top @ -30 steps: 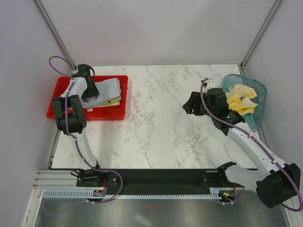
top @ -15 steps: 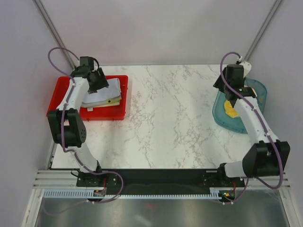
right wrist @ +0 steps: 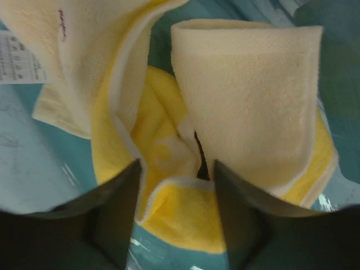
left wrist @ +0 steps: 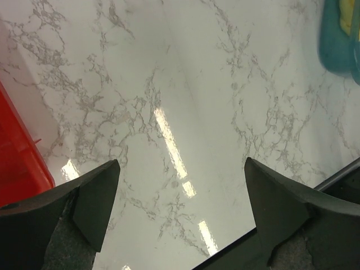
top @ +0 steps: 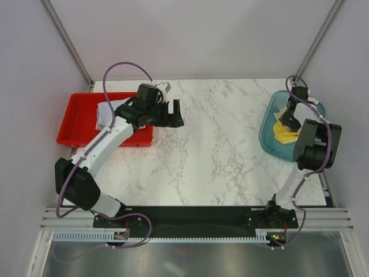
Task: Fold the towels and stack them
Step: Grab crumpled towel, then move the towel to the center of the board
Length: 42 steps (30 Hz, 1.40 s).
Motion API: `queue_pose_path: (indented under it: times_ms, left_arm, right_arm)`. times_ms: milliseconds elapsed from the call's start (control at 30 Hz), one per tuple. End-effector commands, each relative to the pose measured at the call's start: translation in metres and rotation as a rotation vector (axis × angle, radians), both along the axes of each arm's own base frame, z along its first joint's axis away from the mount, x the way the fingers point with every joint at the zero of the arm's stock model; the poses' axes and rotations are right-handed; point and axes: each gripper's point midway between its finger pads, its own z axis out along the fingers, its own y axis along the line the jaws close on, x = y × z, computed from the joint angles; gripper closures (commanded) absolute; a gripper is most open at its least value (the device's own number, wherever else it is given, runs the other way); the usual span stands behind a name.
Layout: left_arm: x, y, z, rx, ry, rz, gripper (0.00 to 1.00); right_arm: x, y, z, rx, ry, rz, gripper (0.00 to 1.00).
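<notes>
Marble table [top: 219, 150], tray [top: 75, 124] towels [top: 103, 112] (mostly arm-hidden)

Two white-and-black robot arms stand side by side. The left arm [top: 104, 144] leans forward from its base, bends at the elbow, and stretches its forearm out toward its own right. The left gripper [top: 173, 113] sits at the far end of that reach, pointing away from the elbow and tilted slightly downward. Its two dark fingers [left wrist: 95, 197] are spread wide, with nothing between them. The right arm [top: 311, 141] rises steeply from its base and folds tightly at the elbow. The right gripper [top: 286, 120] hangs below its wrist, pointing down. Its dark fingers [right wrist: 112, 214] are parted by a moderate gap.
</notes>
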Motion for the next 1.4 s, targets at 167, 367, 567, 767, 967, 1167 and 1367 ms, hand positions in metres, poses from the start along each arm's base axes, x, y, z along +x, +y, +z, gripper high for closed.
queue_pose_path:
  times_ms: [167,367,567,767,967,1167,1367]
  left_arm:
    - [-0.016,-0.002,0.034,-0.077,-0.090,-0.073,0.03]
    - [-0.024,-0.001,0.063,-0.121,-0.158,-0.085,0.03]
    - [-0.041,-0.012,0.106,-0.244,-0.246,-0.165,0.00]
    - [-0.028,0.024,0.089,-0.134,-0.256,0.022,0.05]
    - [-0.032,0.039,0.028,-0.055,-0.107,0.063,0.06]
    - [-0.040,0.036,0.008,-0.032,-0.070,0.002,0.07]
    - [-0.058,0.023,-0.005,-0.073,0.008,-0.075,0.11]
  right_arm:
    - [0.042,-0.009,0.092,-0.057,-0.218,0.153,1.00]
    - [0.019,0.086,0.271,0.072,-0.635,0.466,1.00]
    - [-0.032,0.211,0.327,0.288,-0.747,0.789,1.00]
    - [-0.087,0.349,0.284,0.634,-0.701,1.073,1.00]
    - [-0.105,0.397,0.144,0.731,-0.467,0.999,1.00]
    - [-0.093,0.386,0.086,0.532,-0.281,1.029,0.60]
    - [-0.089,0.345,0.115,0.299,-0.219,0.993,0.51]
